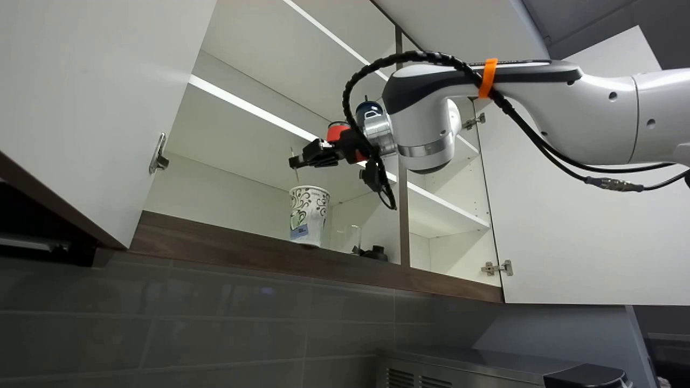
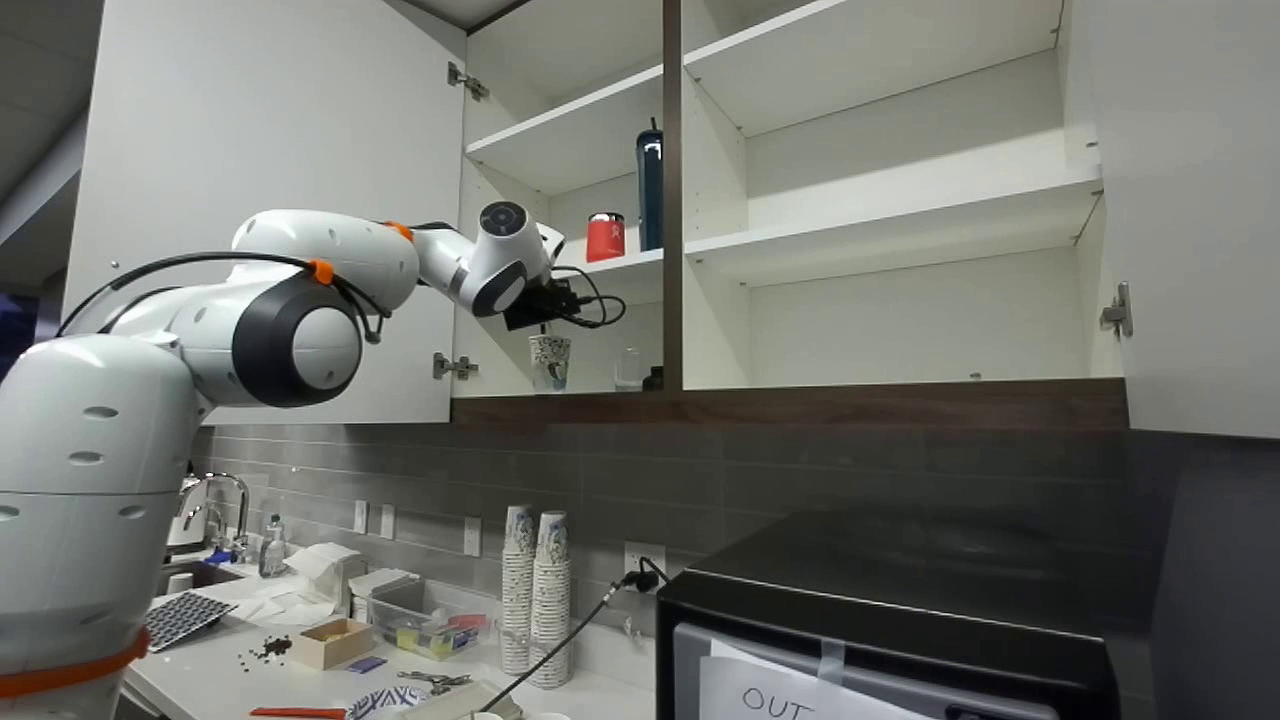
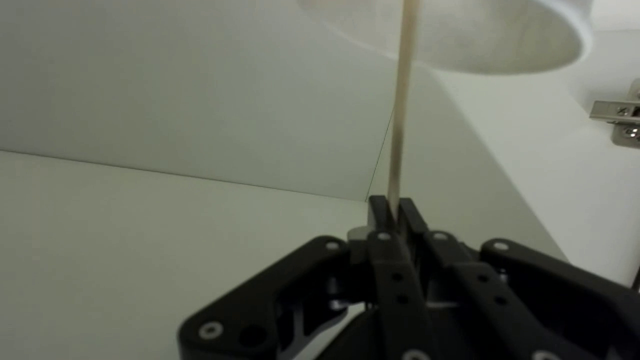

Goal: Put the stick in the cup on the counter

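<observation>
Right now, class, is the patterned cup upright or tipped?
Upright: in both exterior views, the cup stands wide end up, narrow end down.

Stick (image 3: 400,115) in the hand (image 3: 393,203), down to the cup (image 1: 308,215); glass (image 1: 350,237) beside the cup, within the cabinet (image 1: 226,245)

"OUT" on the white sheet (image 2: 785,687) on the black appliance (image 2: 890,612).

One thin pale stick (image 3: 398,125) is showing. In the cabinet (image 2: 850,325), one white paper cup with dark swirls (image 1: 310,214), one red cup (image 2: 605,239), one tall dark-blue bottle (image 2: 650,192) and one clear cylindrical vessel (image 2: 628,372) are standing. Two tall stacks of patterned paper cups (image 2: 551,600) are rising.
</observation>
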Available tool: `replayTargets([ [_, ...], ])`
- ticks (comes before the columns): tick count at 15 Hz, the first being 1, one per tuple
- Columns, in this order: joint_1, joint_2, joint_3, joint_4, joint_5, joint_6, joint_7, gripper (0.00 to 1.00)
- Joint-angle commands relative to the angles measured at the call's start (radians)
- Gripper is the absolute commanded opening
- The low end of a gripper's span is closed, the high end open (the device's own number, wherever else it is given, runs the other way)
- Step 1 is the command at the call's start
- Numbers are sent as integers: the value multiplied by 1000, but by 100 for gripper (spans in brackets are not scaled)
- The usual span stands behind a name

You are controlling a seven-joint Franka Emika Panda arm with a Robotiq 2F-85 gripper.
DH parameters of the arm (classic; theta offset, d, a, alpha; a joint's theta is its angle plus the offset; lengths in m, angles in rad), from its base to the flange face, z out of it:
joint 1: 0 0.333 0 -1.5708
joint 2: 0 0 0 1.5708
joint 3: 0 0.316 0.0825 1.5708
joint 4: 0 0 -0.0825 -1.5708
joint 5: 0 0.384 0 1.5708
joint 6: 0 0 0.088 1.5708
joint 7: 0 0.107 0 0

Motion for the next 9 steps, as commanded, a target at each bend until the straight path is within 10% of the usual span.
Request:
replayTargets([
  [1,2,10,9,2,24,30,-34,2],
  [9,12,17,23,14,5,41,-109,2],
])
